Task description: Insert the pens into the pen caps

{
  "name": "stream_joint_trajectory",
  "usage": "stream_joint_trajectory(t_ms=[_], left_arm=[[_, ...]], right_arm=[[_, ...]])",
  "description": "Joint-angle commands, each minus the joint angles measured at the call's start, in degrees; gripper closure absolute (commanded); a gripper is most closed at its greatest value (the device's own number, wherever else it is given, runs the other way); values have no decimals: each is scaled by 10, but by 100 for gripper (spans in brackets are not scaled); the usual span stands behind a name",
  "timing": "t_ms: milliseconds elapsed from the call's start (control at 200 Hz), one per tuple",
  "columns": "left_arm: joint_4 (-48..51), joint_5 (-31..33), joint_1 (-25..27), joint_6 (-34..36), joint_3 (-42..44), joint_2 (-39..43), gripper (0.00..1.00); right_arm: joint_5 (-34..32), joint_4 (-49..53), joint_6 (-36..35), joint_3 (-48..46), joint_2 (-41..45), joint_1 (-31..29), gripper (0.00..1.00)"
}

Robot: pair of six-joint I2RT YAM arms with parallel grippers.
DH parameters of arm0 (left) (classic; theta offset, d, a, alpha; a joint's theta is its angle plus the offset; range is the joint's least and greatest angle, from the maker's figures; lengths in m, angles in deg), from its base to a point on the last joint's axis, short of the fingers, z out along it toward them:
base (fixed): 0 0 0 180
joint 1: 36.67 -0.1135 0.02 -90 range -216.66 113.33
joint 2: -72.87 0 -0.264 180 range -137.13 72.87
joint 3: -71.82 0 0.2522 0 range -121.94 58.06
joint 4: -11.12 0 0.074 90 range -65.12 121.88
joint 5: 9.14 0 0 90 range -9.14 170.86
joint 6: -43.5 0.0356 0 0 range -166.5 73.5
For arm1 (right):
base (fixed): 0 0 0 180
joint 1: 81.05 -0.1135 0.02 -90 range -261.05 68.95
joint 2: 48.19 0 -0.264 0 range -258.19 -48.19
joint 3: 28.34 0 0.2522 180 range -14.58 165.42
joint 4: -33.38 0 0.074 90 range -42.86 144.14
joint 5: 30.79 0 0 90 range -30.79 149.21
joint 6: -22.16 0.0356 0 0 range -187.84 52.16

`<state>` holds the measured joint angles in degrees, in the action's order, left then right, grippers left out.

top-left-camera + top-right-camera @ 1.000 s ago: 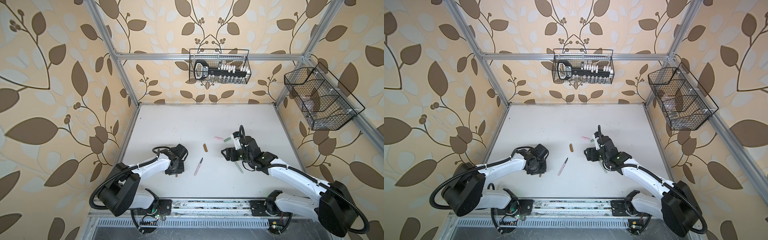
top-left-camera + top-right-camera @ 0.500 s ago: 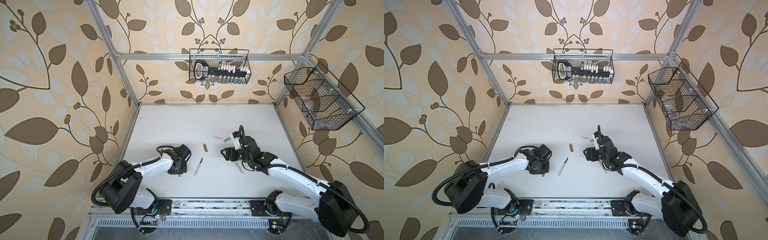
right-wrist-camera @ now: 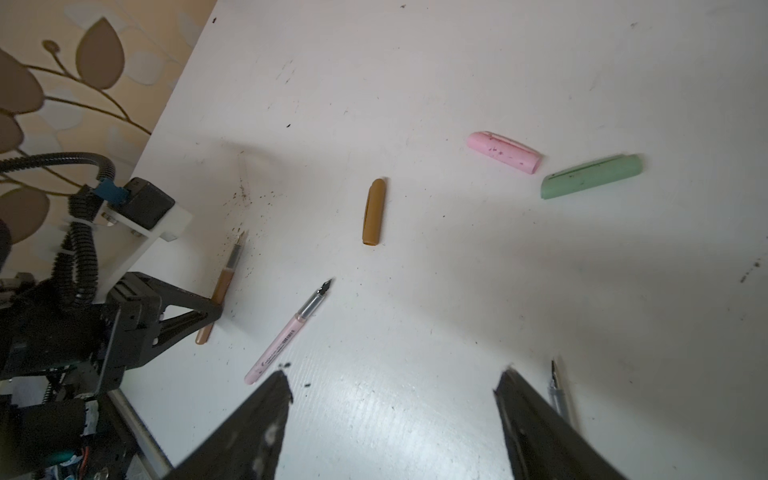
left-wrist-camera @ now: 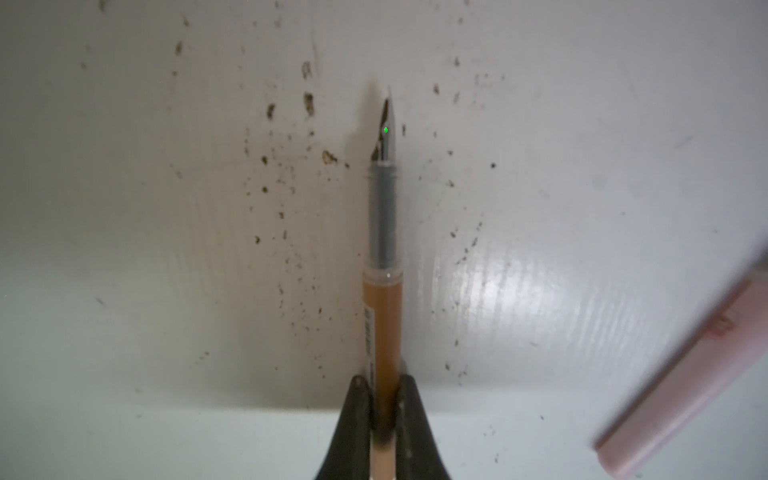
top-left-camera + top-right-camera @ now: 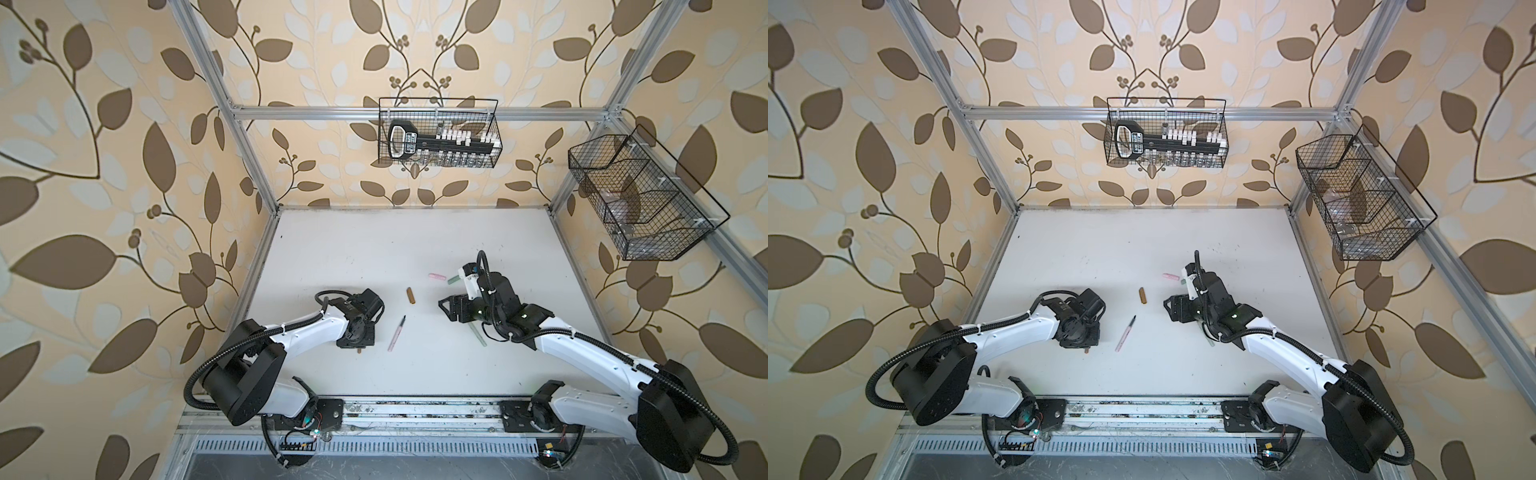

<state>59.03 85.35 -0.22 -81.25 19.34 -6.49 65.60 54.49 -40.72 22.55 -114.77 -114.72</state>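
Now that the left gripper [image 4: 382, 399] has closed, its fingers [image 4: 357, 409] pinch the brown pen [image 4: 382, 324] across the rear part of the barrel. The grey neck and nib point straight out ahead of them. A second ago those jaws stood partly apart over this same pen, so the grasp is the one thing that has changed. The arm itself has hardly shifted in the top views. The pen still seems to lie flat on the table [image 5: 374, 249], its nib throwing a close shadow, and I cannot tell that it has been lifted at all. Just beside it, apart from the gripper, lies the pink pen [image 3: 286, 332], nib aimed roughly toward the brown cap [image 3: 373, 212], which rests alone near the middle. Farther off, the pink cap [image 3: 503, 151] and green cap [image 3: 592, 176] lie close together without touching. The right gripper [image 3: 392, 382] hangs above the table with its fingers [image 3: 274, 399] spread wide and nothing between them, as it did before. The green pen [image 3: 559, 395] lies just outside one of them. For the task, this looks like the first pen secured and none yet capped. The next move probably calls for raising the brown pen and bringing its nib to the brown cap's open end, perhaps with the idle right gripper steadying that cap.
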Motion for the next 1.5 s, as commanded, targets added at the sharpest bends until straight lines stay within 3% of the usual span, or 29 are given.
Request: stream_joint_trajectory(t_ms=[0, 205, 430, 825, 1494], left_arm=[[-7, -11, 5, 24, -33, 43, 100], [-153, -132, 15, 58, -21, 113, 97], [-163, -163, 32, 105, -64, 111, 96], [-171, -173, 46, 110, -89, 95, 95], [-163, -164, 59, 121, -100, 105, 94]], right_arm=[[44, -48, 24, -14, -1, -6, 20], [114, -157, 75, -34, -16, -32, 20], [121, -212, 98, -36, -38, -46, 20], [144, -313, 146, -22, -104, -64, 21], [169, -471, 236, 3, -213, -61, 45]])
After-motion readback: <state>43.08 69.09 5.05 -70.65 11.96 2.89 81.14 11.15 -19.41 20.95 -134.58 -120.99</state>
